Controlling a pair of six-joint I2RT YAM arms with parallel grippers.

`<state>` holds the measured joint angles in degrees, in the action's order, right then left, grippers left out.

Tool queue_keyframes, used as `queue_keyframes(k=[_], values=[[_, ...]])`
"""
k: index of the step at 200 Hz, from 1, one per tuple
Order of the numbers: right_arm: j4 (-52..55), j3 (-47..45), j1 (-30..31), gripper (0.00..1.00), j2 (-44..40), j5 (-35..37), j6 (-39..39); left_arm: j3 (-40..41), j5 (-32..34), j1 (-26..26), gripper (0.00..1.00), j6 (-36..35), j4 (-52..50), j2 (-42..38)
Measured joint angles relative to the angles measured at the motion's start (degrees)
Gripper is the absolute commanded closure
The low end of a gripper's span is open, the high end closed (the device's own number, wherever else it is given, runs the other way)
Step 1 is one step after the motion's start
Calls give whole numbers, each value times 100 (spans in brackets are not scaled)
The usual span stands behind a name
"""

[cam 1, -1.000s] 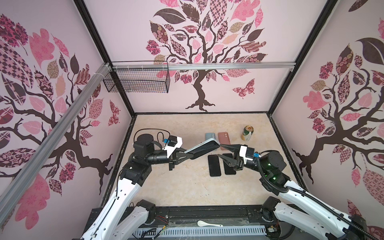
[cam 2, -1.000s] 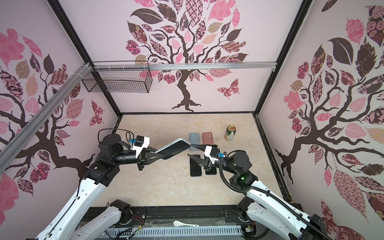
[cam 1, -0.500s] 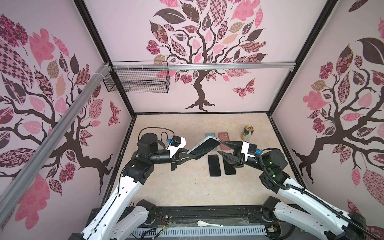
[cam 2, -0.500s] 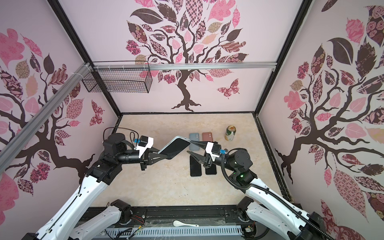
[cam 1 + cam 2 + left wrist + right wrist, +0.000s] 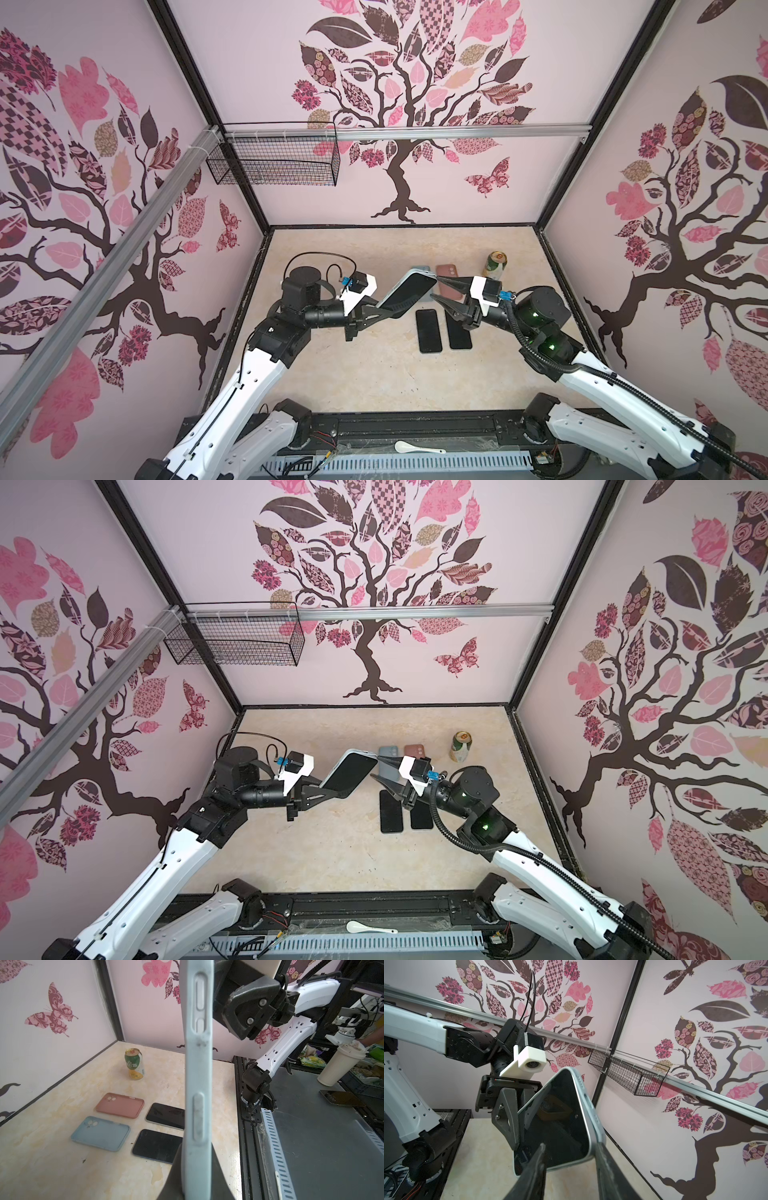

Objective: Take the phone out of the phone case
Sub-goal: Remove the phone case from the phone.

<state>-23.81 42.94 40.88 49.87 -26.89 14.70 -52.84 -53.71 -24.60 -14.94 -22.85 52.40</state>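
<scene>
Can (image 5: 134, 1064) with illegible white Chinese lettering, near phone case (image 5: 198, 1064)

The dark-screened phone (image 5: 409, 293) sits inside its pale blue case (image 5: 197, 1084) (edge scuffed), tilted, held aloft over my worktop (image 5: 353, 374).

Bright, even light — soft shadows; wide-angle edge distortion, close tool blurred in wrist views
</scene>
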Motion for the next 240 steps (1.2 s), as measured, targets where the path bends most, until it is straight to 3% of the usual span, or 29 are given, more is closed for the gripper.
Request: queue_keyframes(k=[50,130,195,240], values=[[791,153,11,59,114,306,120,-195,260,-48,100,-297,-640,197],[1067,251,61,59,234,79,-26,-299,369,-205,100,-411,-922,306],[-688,122,-15,64,181,-1193,-1019,498,-267,-365,100,1174,1652,-31],[-1027,444,-15,69,356,-1930,-1228,507,-599,-396,100,1427,2369,-24]])
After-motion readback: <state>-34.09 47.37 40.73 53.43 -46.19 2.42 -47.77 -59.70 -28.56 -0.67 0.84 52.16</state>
